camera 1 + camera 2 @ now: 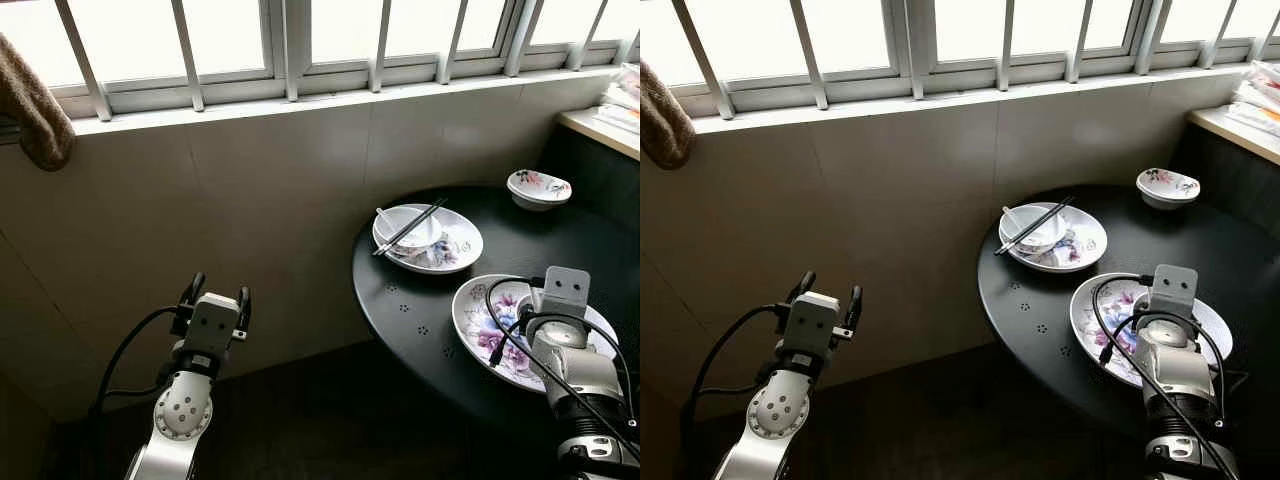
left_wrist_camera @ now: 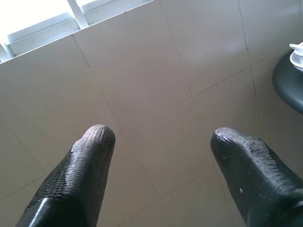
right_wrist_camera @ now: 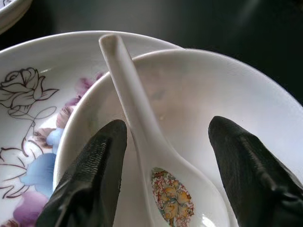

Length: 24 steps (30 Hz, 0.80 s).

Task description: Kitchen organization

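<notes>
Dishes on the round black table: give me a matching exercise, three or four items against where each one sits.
Items:
1. chopsticks
2. white spoon
3. small flowered bowl
4. left gripper

Places:
A. alone at the table's far edge
B. between the right gripper's open fingers
C. across the bowl on the far plate
D. raised before the tiled wall

Pairs: 1-C, 2-B, 3-A, 4-D

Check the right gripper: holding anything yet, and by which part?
Nothing held. The right gripper hangs open over the spoon in the bowl, jaws either side of its handle, not touching.

White floral plate (image 3: 28, 94), white spoon (image 3: 156, 156), seemingly black table (image 1: 420, 310).
</notes>
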Motion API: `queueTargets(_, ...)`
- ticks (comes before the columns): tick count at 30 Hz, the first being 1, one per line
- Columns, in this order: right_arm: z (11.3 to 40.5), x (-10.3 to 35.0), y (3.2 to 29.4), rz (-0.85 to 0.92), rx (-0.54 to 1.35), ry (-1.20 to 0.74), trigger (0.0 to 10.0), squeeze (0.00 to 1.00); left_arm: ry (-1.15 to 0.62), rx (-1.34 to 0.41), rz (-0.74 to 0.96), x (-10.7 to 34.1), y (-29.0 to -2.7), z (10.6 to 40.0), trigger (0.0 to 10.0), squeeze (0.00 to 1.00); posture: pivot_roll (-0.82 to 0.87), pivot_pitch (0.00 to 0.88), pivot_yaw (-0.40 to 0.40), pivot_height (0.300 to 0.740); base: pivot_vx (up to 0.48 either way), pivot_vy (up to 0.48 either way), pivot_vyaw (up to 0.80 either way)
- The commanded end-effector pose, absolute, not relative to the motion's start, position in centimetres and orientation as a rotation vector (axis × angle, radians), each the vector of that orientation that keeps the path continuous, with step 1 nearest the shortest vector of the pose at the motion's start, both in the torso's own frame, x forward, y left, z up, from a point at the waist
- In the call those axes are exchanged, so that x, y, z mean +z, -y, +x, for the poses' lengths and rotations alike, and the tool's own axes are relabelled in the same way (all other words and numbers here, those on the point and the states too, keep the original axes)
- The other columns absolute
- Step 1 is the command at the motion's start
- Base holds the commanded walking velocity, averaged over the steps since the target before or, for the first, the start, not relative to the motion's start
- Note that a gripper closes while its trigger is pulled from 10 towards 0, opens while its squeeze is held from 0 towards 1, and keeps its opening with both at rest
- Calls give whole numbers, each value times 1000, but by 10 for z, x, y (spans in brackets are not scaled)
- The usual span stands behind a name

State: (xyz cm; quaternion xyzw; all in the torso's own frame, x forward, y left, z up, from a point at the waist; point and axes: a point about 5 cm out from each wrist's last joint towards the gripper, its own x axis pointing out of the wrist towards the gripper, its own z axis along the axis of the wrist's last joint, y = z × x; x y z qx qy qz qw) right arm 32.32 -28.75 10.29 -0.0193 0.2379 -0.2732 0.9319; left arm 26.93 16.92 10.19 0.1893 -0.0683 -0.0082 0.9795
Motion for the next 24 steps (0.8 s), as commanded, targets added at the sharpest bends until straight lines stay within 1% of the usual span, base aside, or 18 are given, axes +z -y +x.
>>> queueTargets(1, 322, 100, 292, 12, -573, -513, 8275, 0, 139, -19, 395, 102, -169, 271, 10000, 0, -53, 0, 2, 740, 0, 0, 0)
queueTargets(2, 322, 100, 292, 12, -573, -513, 8275, 0, 139, -19, 395, 102, -169, 271, 10000, 0, -53, 0, 2, 740, 0, 0, 0)
queueTargets(3, 321, 97, 293, 18, -579, -523, 10000, 0, 139, -20, 396, 102, -169, 271, 10000, 0, -53, 0, 2, 740, 0, 0, 0)
queueTargets(9, 318, 96, 299, 12, -614, -529, 10000, 0, 139, -20, 397, 101, -169, 271, 10000, 0, -54, 0, 2, 740, 0, 0, 0)
queueTargets(10, 318, 96, 301, 7, -624, -531, 9608, 0, 139, -20, 397, 101, -169, 271, 10000, 0, -55, 0, 2, 740, 0, 0, 0)
queueTargets(11, 318, 96, 301, 7, -629, -531, 8471, 0, 139, -20, 398, 101, -169, 271, 10000, 0, -55, 0, 2, 740, 0, 0, 0)
queueTargets(12, 318, 96, 302, 6, -635, -527, 3922, 0, 139, -20, 398, 101, -169, 271, 10000, 0, -55, 0, 2, 740, 0, 0, 0)
queueTargets(13, 318, 97, 303, 4, -643, -518, 0, 0, 139, -20, 399, 101, -169, 271, 10000, 0, -55, 0, 2, 740, 0, 0, 0)
queueTargets(24, 319, 98, 300, 25, -638, -487, 0, 0, 134, -22, 403, 100, -170, 271, 10000, 0, -53, 0, 3, 740, 0, 0, 0)
